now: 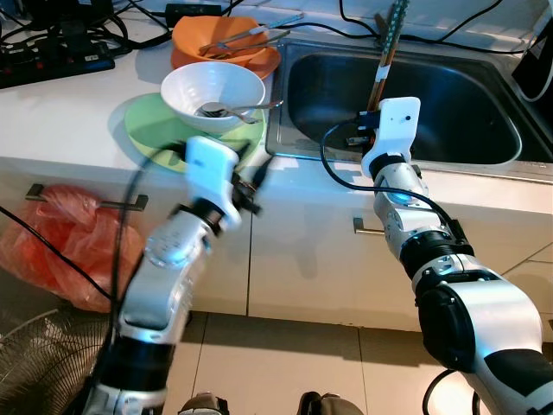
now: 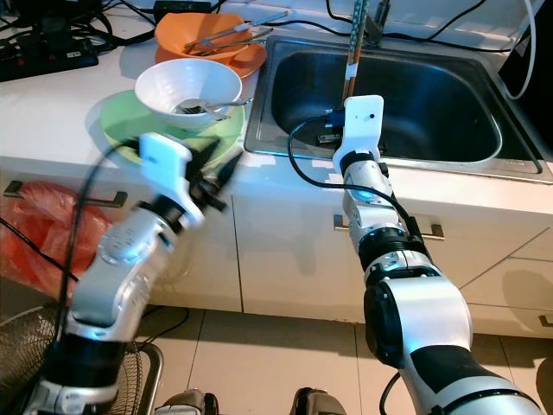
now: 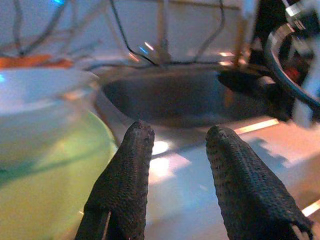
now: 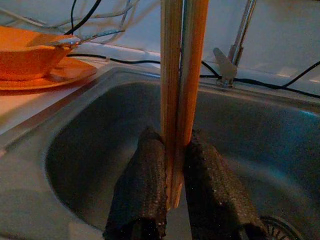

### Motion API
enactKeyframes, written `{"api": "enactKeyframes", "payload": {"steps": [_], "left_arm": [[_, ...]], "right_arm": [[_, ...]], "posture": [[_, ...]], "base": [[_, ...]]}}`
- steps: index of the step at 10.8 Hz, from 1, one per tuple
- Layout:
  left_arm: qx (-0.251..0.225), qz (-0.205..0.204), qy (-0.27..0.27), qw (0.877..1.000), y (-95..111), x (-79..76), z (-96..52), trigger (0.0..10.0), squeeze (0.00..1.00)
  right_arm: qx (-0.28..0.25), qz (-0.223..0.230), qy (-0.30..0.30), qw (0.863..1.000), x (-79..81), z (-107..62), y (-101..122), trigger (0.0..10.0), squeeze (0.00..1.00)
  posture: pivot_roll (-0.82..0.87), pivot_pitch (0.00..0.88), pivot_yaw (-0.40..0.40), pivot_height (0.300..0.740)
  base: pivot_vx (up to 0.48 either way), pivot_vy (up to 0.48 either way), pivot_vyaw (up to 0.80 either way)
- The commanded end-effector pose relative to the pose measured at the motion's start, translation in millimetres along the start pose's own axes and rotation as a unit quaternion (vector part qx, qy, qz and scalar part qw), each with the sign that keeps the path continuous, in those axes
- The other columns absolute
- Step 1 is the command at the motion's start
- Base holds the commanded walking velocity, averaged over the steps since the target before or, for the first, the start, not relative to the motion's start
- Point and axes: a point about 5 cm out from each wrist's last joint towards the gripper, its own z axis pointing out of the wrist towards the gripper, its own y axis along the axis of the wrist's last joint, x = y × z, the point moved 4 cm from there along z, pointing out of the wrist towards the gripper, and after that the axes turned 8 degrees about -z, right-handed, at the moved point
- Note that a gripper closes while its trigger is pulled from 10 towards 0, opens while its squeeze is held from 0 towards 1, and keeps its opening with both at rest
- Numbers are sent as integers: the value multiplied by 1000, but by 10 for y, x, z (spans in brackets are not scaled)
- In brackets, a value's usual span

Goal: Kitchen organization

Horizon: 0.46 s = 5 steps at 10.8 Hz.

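Note:
My right gripper [image 4: 172, 145] is shut on a pair of wooden chopsticks [image 1: 386, 52] and holds them upright over the steel sink [image 1: 467, 95]. My left gripper [image 3: 175, 132] is open with nothing between its fingers. It hovers at the counter's front edge, beside the green plate [image 1: 147, 130] and just left of the sink. A white bowl [image 1: 212, 91] with a metal spoon [image 1: 251, 108] in it stands on that green plate. Behind it an orange bowl [image 1: 226, 39] holding metal utensils [image 1: 251, 36] rests on an orange plate.
A power strip and black cables [image 1: 52, 52] lie at the counter's back left. A red plastic bag [image 1: 60, 242] hangs on the cabinet front below. A fan grille [image 1: 34, 363] sits on the floor at lower left. The tap [image 4: 235, 55] rises behind the sink.

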Motion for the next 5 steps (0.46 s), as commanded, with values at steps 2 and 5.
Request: {"api": "enactKeyframes", "payload": {"steps": [2,5], "left_arm": [[27,-4,-9,1000,-142,-89,-11,10000,0],[36,-15,11,999,-222,-101,-5,10000,0]], "right_arm": [[2,1,0,1000,-5,28,38,10000,0],[12,10,6,1000,50,25,7,10000,0]], "posture": [[129,107,-65,740],[132,133,-65,740]], "base": [[0,0,0],[0,0,0]]}}
